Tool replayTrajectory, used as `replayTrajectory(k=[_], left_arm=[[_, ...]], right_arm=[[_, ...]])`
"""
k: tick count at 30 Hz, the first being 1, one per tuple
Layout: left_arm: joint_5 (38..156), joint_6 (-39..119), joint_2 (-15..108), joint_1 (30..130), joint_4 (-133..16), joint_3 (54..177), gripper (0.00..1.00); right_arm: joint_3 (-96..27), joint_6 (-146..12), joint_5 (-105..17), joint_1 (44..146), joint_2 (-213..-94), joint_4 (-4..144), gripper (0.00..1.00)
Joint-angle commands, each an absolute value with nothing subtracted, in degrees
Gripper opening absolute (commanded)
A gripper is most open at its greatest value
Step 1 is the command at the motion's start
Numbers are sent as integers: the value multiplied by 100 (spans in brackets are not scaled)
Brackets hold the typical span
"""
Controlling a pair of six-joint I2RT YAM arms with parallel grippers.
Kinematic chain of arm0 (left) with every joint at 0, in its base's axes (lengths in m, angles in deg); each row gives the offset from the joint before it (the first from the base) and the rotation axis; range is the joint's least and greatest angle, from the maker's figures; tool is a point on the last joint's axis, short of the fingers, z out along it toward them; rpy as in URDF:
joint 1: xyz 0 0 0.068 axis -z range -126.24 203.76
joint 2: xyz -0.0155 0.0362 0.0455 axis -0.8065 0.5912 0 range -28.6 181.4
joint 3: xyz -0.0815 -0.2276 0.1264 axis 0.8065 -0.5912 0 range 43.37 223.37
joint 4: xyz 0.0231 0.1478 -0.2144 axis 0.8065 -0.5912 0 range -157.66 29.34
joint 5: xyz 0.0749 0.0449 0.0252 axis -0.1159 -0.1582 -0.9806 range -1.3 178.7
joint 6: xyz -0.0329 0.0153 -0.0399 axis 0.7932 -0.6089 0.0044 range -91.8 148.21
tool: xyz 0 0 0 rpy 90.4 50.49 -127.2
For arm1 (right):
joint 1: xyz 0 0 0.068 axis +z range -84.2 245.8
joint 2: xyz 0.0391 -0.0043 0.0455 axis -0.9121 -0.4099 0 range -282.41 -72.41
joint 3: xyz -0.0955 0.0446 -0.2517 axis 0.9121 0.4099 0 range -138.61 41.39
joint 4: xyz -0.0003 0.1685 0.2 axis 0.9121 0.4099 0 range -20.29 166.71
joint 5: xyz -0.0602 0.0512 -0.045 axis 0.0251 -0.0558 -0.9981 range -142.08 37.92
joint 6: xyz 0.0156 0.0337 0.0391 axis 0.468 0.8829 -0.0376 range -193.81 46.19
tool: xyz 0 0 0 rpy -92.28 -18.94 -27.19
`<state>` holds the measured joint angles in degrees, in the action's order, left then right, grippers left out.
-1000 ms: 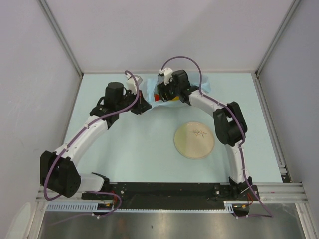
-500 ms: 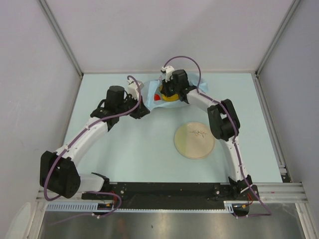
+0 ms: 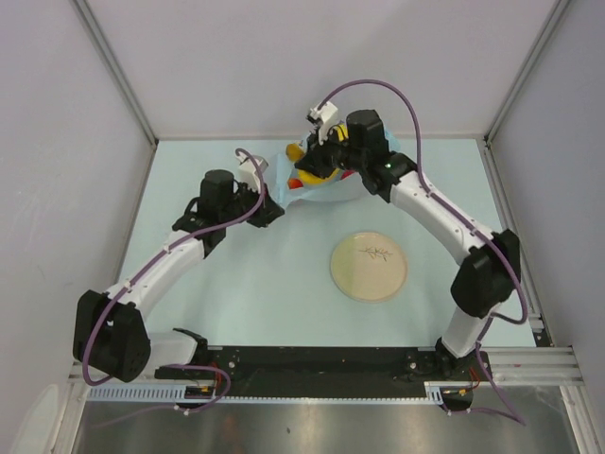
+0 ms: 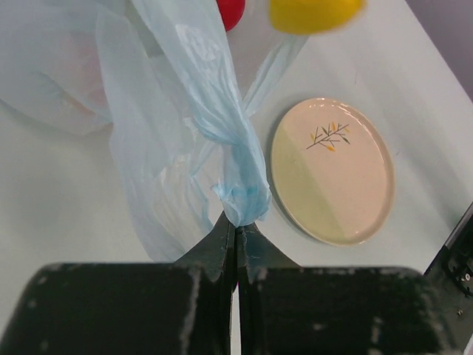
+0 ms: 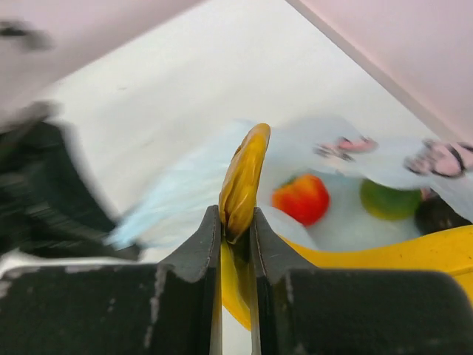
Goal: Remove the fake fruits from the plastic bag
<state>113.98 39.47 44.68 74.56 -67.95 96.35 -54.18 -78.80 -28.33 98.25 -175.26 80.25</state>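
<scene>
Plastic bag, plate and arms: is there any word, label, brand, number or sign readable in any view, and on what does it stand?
No readable text in any view.
plastic bag: small printed pictures on its white patch, too blurred to show any letters.
plate: only a painted sprig, no words or numbers.

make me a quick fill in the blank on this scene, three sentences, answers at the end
The left hand grips a twisted strip of the crinkly translucent plastic bag, whose colour is light ___. The right hand is shut on a glossy plastic banana coloured ___. The round tan plate has ___ lying on it.
Missing words: blue; yellow; nothing.
</scene>
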Motion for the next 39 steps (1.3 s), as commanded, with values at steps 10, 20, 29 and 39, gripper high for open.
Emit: replayTrajectory(k=[10, 20, 29, 39], left_arm=[[11085, 3498, 4576, 7327, -6356, 10146, 0], [11129, 3216, 4611, 7318, -6453, 10314, 0], [11182, 3120, 4365, 7318, -6444, 9998, 0], [11129, 3014, 4189, 7283, -6426, 9743, 0]], right_arm=[[-5319, -12078, -1331, 10034, -15829, 12346, 0], [-3535, -16274, -2667, 9885, -14975, 15345, 0], [-2831, -17741, -4345, 9771, -15511, 14926, 0], [-2813, -18735, -4514, 9366, -16215, 14459, 0]])
